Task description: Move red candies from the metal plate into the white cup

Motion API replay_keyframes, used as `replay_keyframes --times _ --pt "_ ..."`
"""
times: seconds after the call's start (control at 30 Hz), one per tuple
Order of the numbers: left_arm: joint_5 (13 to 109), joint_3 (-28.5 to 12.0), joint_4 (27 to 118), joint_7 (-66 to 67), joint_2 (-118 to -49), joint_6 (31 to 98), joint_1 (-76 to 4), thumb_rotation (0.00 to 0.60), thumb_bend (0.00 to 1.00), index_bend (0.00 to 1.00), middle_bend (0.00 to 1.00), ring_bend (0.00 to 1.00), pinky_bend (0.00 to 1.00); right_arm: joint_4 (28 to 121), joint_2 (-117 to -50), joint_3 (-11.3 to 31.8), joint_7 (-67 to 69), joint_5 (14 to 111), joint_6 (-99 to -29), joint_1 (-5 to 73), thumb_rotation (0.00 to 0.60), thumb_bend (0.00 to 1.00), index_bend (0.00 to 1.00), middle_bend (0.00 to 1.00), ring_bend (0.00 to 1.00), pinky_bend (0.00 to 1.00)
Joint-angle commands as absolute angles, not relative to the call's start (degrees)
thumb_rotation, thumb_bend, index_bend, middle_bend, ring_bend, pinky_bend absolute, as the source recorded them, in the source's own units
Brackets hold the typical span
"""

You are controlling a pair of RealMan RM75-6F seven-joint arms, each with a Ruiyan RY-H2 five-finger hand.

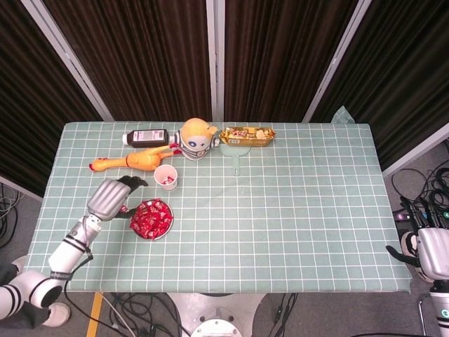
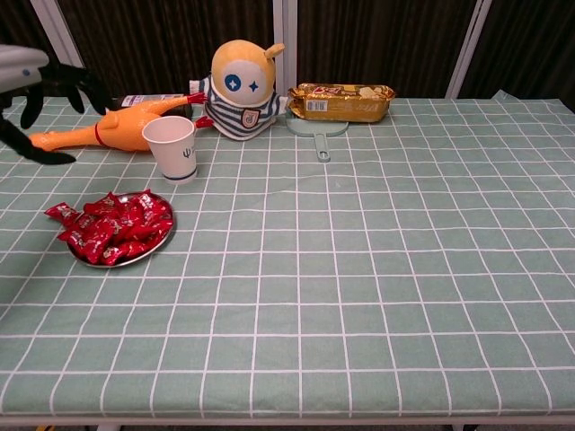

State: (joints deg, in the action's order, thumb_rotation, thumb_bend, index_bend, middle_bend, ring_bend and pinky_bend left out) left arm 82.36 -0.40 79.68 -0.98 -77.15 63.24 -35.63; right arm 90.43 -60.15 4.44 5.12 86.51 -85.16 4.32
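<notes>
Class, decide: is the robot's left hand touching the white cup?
Apart. The head view shows the left hand open beside the metal plate, with bare tablecloth between it and the white cup.

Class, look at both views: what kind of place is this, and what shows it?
Probably a robot test lab, not a home: dark curtains on metal posts behind the table, loose cables on the floor.
</notes>
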Motion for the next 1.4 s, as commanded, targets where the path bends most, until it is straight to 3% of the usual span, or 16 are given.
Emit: replay_keyframes --times 0.03,0.53,1.1,1.4 --pt "84.99 2.11 80.18 0.78 -78.36 63.07 -34.60 0.600 0.22 0.33 0.39 0.34 0.60 90.53 -60.16 4.38 4.99 86.68 -85.16 4.38 0.600 0.03 0.01 0.19 0.01 0.15" --pt "80.23 1.60 78.05 9.29 -83.77 53.61 -36.30 0.600 0.22 0.33 0.33 0.27 0.52 91.48 -59.71 4.03 4.32 86.76 -85.83 3.84 0.600 0.03 0.01 0.19 0.01 0.15" --pt "77.08 -0.15 75.21 11.14 -85.47 50.18 -37.30 0.600 0.24 0.33 0.33 0.27 0.52 92.36 -59.50 3.96 3.34 86.67 -85.63 3.88 0.600 0.03 0.01 0.19 0.01 0.16" --pt "76.77 -0.47 73.53 9.34 -86.61 48.21 -38.00 0.600 0.28 0.42 0.38 0.30 0.60 92.57 -59.36 3.98 3.20 86.52 -85.43 3.95 0.600 0.03 0.01 0.19 0.01 0.16"
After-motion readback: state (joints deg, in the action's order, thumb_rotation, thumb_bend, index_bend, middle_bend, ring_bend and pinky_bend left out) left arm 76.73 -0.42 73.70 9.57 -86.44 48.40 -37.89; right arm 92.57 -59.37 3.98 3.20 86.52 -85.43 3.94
